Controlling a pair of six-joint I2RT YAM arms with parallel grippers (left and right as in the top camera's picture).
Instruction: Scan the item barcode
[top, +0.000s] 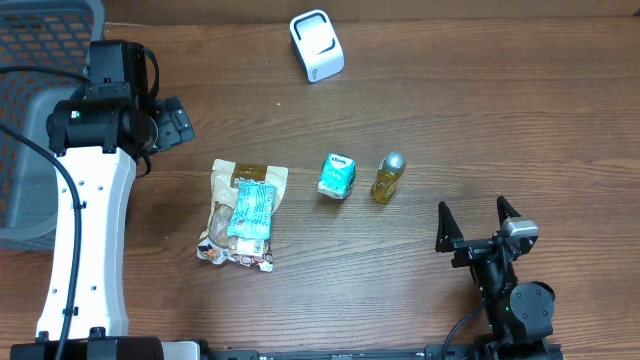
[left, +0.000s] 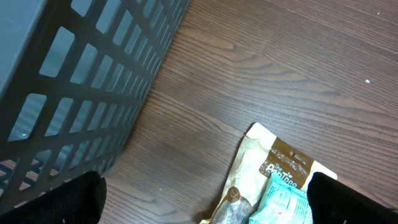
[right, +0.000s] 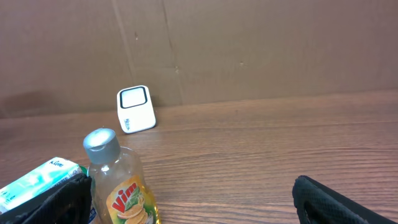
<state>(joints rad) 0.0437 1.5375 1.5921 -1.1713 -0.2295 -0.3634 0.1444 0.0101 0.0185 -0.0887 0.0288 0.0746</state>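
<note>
- Plainly nothing has begun: the snack bag (top: 243, 213), tissue pack (top: 337, 175) and bottle (top: 388, 177) sit on the table (top: 500, 100), well apart from the scanner (top: 317, 45).
- Left gripper (top: 178, 122) and right gripper (top: 472, 208) both gape wide, empty.
- Picking and scanning remain.

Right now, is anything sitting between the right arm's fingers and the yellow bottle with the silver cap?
Nothing visible does. Only bare wooden table lies between the open right fingers and the yellow silver-capped plastic bottle; the teal tissue pack sits beyond it, apart.
</note>
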